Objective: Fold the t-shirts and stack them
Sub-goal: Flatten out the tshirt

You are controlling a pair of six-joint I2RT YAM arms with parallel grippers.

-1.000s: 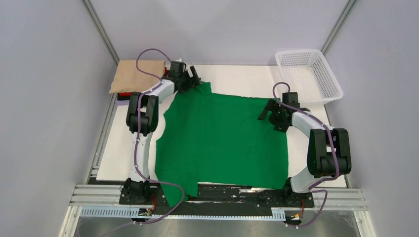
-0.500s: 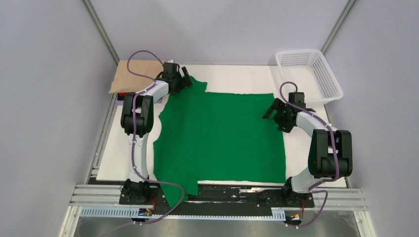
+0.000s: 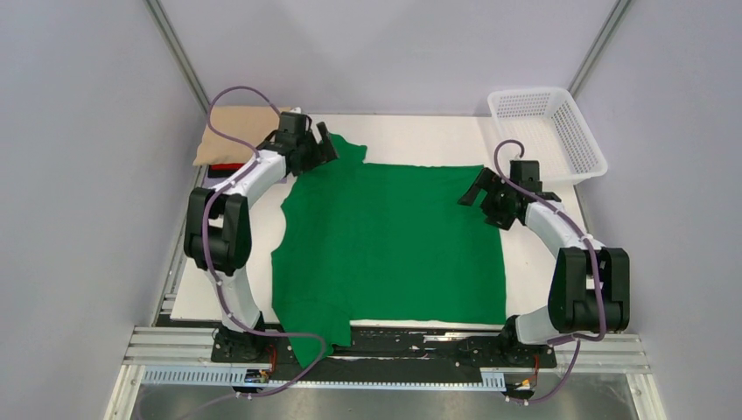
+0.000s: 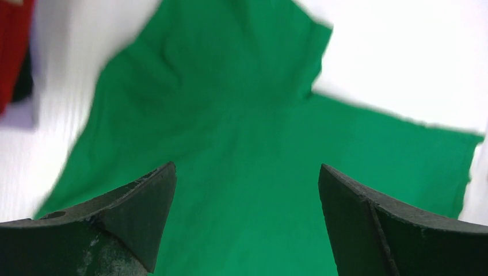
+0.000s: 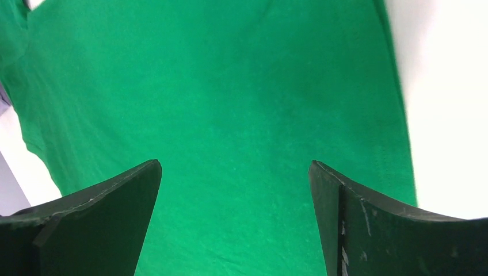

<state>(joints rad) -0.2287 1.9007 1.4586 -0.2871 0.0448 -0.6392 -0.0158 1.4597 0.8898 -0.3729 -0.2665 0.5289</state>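
Green t-shirt: I saw the green t-shirt [image 3: 389, 241] spread flat across the middle of the white table [image 3: 420, 140]. One sleeve reached out toward 11 o'clock, and a flap of cloth drooped over the near edge at 7 o'clock.

Left gripper: the left gripper [image 3: 322, 144] hung over that far sleeve at 11 o'clock. On its wrist camera the fingers [image 4: 138, 207] stood wide apart with only green cloth below them. It had hold of nothing.

Right gripper: the right gripper [image 3: 477, 188] sat at about 2 o'clock, over the shirt's right-hand part, just inside its side edge. Its fingers [image 5: 109, 201] were spread just as wide, and nothing was held between them.

Folded pile: a beige t-shirt [image 3: 232, 131] lay folded at the table's 10 o'clock corner, behind the left arm. A red t-shirt [image 3: 229, 166] peeked out from its near edge, with a sliver of dark cloth [image 4: 26, 80] against it. I could not tell how that pile was layered.

Basket: the white mesh basket [image 3: 547, 131] stood at 1 o'clock, just beyond the green shirt's far right corner.
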